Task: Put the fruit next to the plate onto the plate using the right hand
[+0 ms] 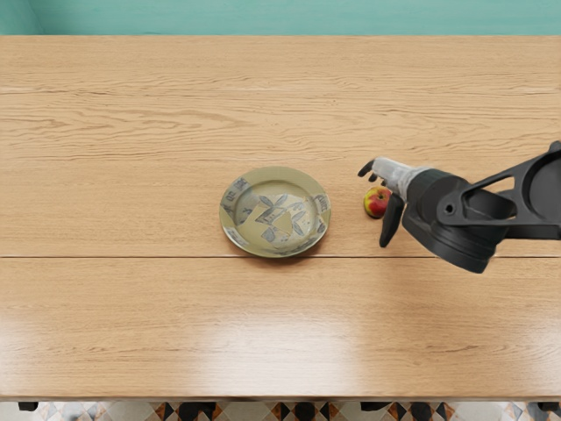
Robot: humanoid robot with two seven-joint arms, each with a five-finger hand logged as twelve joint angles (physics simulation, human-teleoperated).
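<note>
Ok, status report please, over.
Right hand open, at the fruit. Fruit on table, right of plate. Nothing between them. Left hand out of view.

A wide-planked wooden tabletop [131, 132] fills the scene, with a teal wall [263, 16] along its far edge, well beyond the right hand [393, 182]. Nearer than the hand, past the front edge, patterned floor tiles [263, 410] and dark shapes [196, 409] show. Soft light glosses the near planks.

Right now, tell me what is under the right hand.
The fruit lies on the table beneath the right hand, beside the plate. Its plate-side part shows; the hand covers its far side, so contact there cannot be seen.
</note>
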